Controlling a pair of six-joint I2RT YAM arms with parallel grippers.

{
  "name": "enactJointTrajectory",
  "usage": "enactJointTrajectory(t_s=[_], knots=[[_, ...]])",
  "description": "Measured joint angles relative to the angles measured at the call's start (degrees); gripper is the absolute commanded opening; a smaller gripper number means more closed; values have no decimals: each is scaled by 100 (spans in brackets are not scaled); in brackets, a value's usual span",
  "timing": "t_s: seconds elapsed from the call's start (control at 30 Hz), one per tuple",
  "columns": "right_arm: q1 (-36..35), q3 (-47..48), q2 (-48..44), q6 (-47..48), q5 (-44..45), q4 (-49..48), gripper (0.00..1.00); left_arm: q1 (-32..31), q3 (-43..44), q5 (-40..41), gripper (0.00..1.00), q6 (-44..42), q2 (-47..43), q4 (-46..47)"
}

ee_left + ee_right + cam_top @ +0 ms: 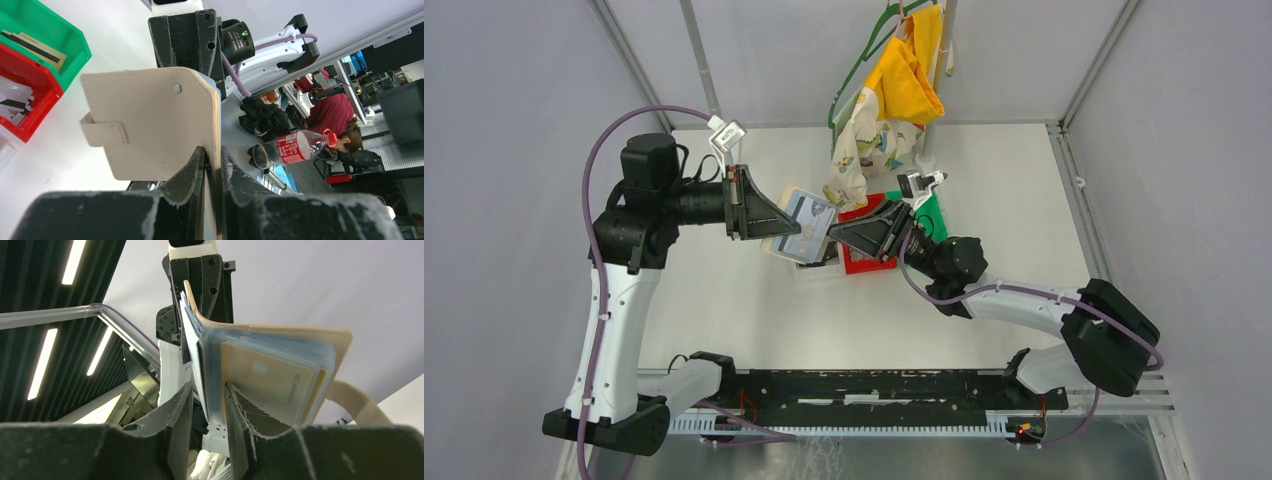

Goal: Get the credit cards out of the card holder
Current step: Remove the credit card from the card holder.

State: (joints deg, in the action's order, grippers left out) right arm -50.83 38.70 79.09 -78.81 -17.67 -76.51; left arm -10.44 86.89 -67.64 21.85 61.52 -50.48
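Card holder (150, 115) aloft over desk (724, 310): one edge in pinch of left hand (213, 155), clear sleeves (216, 365) between open fingers of right hand (209, 390).

From above, the card holder (810, 226) hides most of the white bin (809, 267). In the right wrist view, a credit card (270, 382) shows blurred print behind cloudy sleeves, perhaps letters. The left wrist view's edge crops the red bin (40, 112) and green bin (70, 65).

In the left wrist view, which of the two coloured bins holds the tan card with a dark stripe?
The green bin: the tan card with a dark stripe lies in it. The red bin beside it holds pale, whitish cards instead.
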Motion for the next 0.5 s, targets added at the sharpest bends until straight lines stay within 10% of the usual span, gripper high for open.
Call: enactJointTrajectory(t_s=[0.5], knots=[[0, 365, 575, -466, -59, -450, 25, 46, 52, 4, 2, 0, -2, 57]])
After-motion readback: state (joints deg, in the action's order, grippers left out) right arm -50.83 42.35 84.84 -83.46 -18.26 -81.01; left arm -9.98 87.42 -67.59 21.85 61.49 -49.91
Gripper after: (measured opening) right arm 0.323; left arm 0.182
